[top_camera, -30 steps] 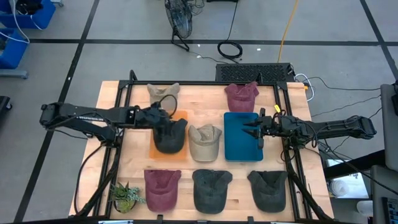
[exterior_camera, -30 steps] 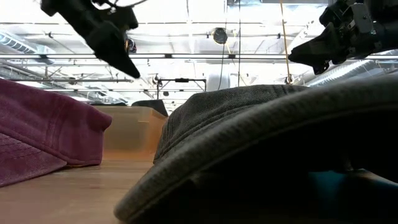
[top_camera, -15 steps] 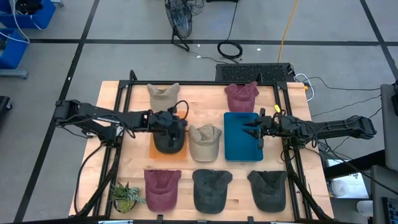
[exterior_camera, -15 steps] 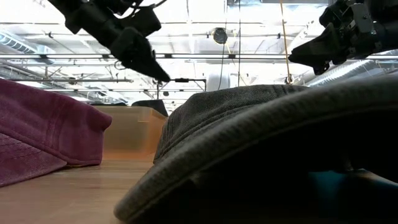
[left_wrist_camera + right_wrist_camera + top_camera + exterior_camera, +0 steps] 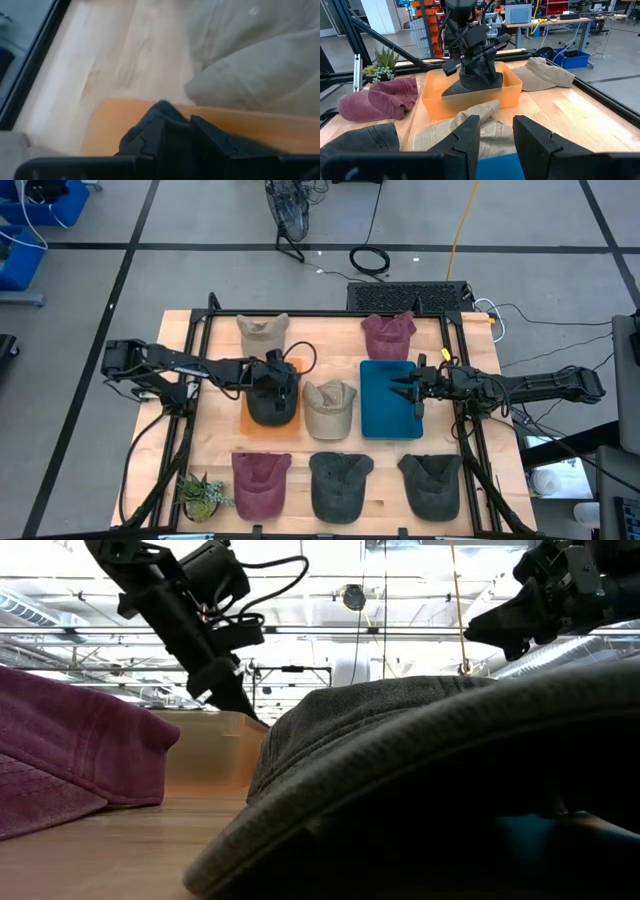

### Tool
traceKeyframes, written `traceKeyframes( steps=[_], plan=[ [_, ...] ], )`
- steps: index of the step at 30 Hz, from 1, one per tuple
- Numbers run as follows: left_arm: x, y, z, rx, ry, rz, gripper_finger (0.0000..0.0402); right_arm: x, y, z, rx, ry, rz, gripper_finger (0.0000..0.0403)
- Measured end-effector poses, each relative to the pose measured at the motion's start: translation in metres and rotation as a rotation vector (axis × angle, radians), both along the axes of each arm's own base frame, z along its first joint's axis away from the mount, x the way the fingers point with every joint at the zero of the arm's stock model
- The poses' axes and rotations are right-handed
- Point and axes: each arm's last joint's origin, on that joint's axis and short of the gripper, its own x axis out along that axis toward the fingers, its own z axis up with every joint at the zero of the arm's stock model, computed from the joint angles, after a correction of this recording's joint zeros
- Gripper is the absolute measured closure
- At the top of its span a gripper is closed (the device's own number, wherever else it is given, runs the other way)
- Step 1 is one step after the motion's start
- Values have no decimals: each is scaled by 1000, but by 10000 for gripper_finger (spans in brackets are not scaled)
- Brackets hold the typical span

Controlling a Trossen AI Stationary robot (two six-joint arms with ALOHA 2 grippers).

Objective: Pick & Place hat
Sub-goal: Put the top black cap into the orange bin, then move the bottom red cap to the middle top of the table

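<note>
A dark grey hat [image 5: 270, 405] sits in the orange tray [image 5: 247, 425] left of the table's middle. My left gripper [image 5: 272, 380] is over it, shut on the hat; the right wrist view shows it above the tray [image 5: 470, 55]. My right gripper [image 5: 400, 388] hovers open over the blue tray [image 5: 388, 415] and touches nothing. A khaki hat [image 5: 330, 408] lies on its brim and crown between the two trays. My left gripper pinches a raised fold of the dark hat's crown [image 5: 157, 110] between its two fingers, coming from above and slanting toward the table's right. The hat stands peaked under the fingers [image 5: 475, 80], and its lower part rests inside the orange tray.
A beige hat [image 5: 262, 330] and a maroon hat [image 5: 388, 332] lie along the far edge. A maroon hat [image 5: 260, 480] and two dark grey hats [image 5: 340, 485] [image 5: 432, 485] line the near edge. A small plant [image 5: 205, 495] stands at the near left corner.
My left gripper has moved toward the table's right and down, into the orange tray, coming down onto the dark hat. My right arm has kept still.
</note>
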Motion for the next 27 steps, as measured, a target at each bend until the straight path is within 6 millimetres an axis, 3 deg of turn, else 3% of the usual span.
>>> traceKeyframes(
  steps=[11, 17, 23, 27],
  plan=[
    [-4, 4, -7, -42, 43, 83, 309, 0, 0, -1, 0, 7, 0, 298],
    [-2, -1, -9, -99, 42, 29, 309, 0, 0, -1, 0, 7, 0, 298],
    [7, -9, 0, -98, -54, -68, 309, 0, 0, -1, 0, 7, 0, 298],
    [7, -10, 22, -52, -64, -72, 309, 0, 0, -1, 0, 10, 0, 298]
  ],
)
